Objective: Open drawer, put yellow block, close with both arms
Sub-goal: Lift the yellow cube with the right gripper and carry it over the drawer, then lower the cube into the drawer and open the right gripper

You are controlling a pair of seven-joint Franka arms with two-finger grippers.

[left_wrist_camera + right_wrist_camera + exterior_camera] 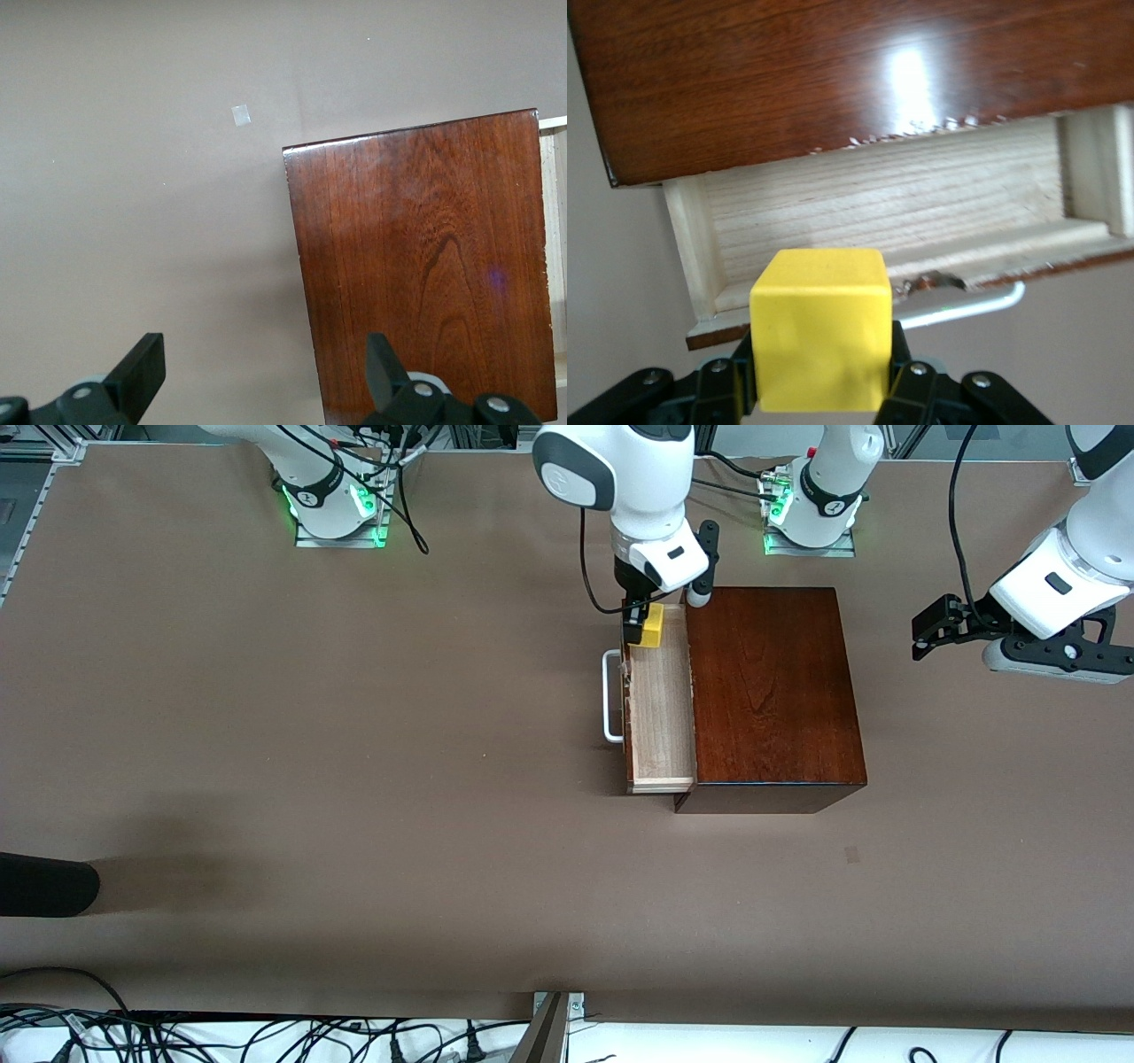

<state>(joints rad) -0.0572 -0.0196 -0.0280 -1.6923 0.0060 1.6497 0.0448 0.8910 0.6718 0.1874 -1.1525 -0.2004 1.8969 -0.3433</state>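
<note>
The drawer [660, 708] stands pulled out of the dark mahogany box [771, 691], its pale-wood tray bare and its white loop handle [609, 695] toward the right arm's end. My right gripper [640, 627] is shut on the yellow block [653, 627] and holds it over the drawer's end nearest the robots' bases. The right wrist view shows the block [821, 328] between the fingers, above the drawer tray [904, 212]. My left gripper [926, 633] is open and empty, up in the air off the box's end toward the left arm's side; its wrist view shows the box top [425, 266].
A black object [44, 884] lies at the table's edge toward the right arm's end, near the front camera. A small pale mark [851, 855] sits on the brown table nearer the front camera than the box.
</note>
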